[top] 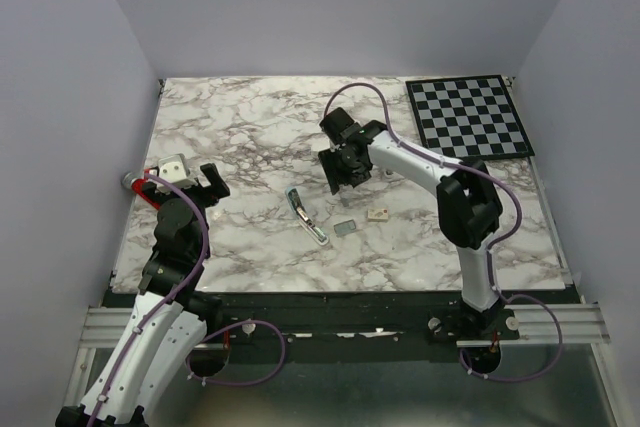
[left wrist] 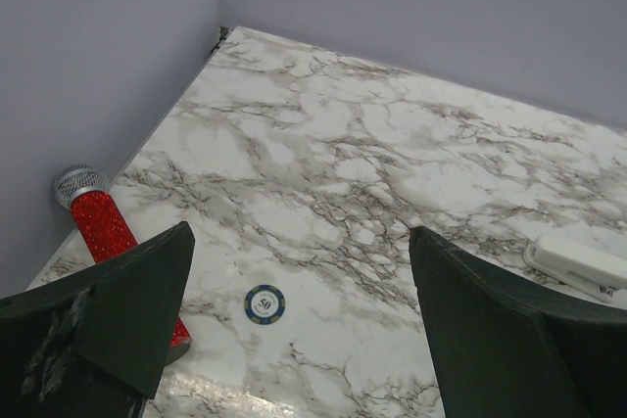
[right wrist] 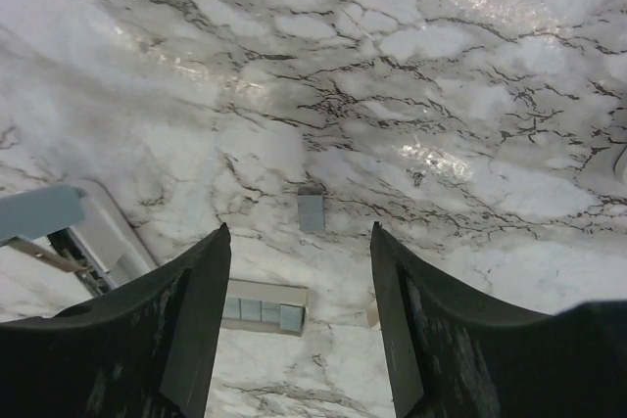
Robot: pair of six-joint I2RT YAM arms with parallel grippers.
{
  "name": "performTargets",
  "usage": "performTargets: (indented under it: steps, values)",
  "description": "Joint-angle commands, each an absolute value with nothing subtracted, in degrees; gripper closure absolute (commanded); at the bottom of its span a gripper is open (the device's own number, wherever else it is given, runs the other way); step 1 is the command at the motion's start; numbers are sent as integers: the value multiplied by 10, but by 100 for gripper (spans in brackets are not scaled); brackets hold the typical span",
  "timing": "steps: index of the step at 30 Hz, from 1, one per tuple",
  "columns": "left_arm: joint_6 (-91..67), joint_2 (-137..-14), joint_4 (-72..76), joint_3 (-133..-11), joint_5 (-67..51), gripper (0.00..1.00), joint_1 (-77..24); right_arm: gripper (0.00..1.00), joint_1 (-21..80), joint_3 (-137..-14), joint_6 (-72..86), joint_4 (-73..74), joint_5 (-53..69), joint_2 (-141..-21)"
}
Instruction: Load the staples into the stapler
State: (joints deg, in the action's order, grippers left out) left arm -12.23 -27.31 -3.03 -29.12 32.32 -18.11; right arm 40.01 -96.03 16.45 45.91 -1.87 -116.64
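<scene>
Fingers of the right gripper stand apart and grasp nothing. They hang over the table. In the right wrist view the staples show low in the gap between them, untouched. The left gripper is spread wide and holds nothing, at the left edge of the top view.

One strip of staples lies flat near mid-frame in the top view. Its long axis runs almost left to right, with the right end tipped slightly up-frame. Just left of it one stapler lies opened, its long axis running from upper left to lower right. Its lower end is near the staples but apart from them. One white box sits just right of the staples.

Also on the table:
- one checkerboard, in the upper right corner
- one red mic, by the left wall
- one chip, beside the mic
- one white block

Bare marble surrounds the stapler, staples and box. Walls close the left, far and right edges, and all three things lie well in from them.
</scene>
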Motion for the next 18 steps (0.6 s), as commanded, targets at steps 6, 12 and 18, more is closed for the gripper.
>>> performTargets:
  steps: [6, 12, 18]
  values:
    - [-119, -264, -31, -290, 318, 1, -182, 46, 398, -1019, 153, 528, -56, -1231]
    - [-118, -263, -31, -290, 316, 1, -182, 48, 403, -1019, 152, 520, -60, -1249]
    - [-118, -263, -30, -290, 316, 1, -182, 49, 415, -1020, 157, 514, -80, -1263]
